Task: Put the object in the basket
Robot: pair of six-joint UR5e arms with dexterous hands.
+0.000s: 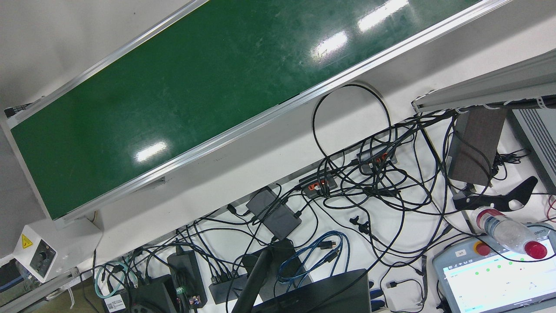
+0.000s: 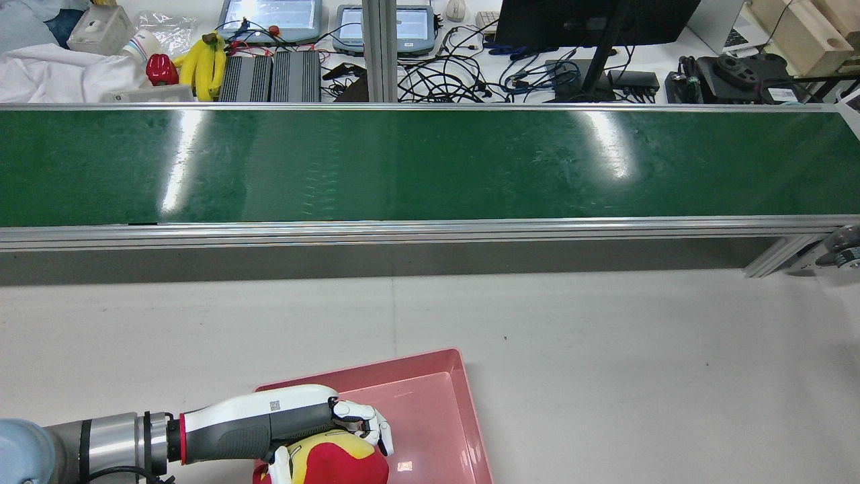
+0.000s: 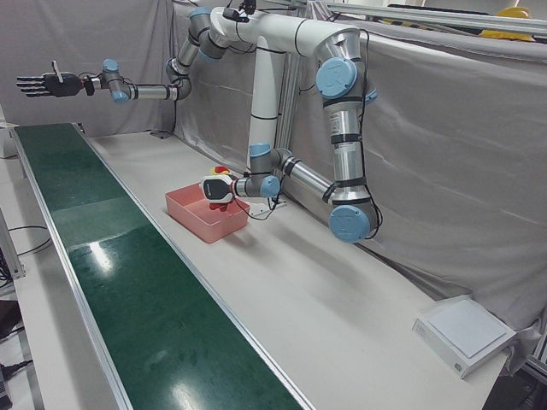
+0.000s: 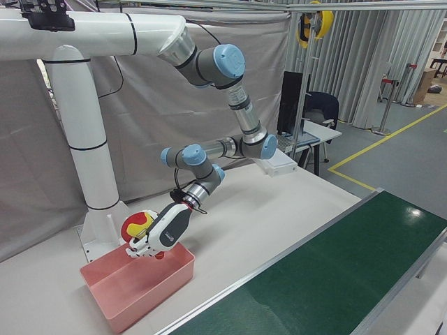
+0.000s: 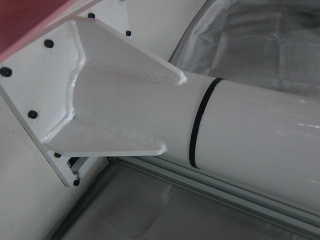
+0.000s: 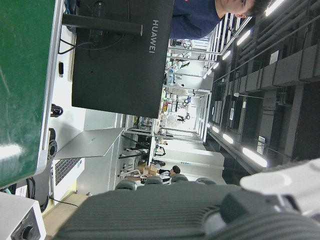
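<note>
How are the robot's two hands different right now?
The left hand is closed on a red and yellow object, while the right hand holds nothing and has its fingers spread. The left hand is low, right at the pink basket, while the right hand is stretched out high, far from it. Both sit at the end of an arm with blue-capped joints.

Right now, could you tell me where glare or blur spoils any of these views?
Rear view: two bright glare streaks on the green belt. Front view: several white glare patches on it too. Left hand view: the white pedestal is clear and well exposed. Right hand view: the dark blurred foreground is unidentifiable.
</note>
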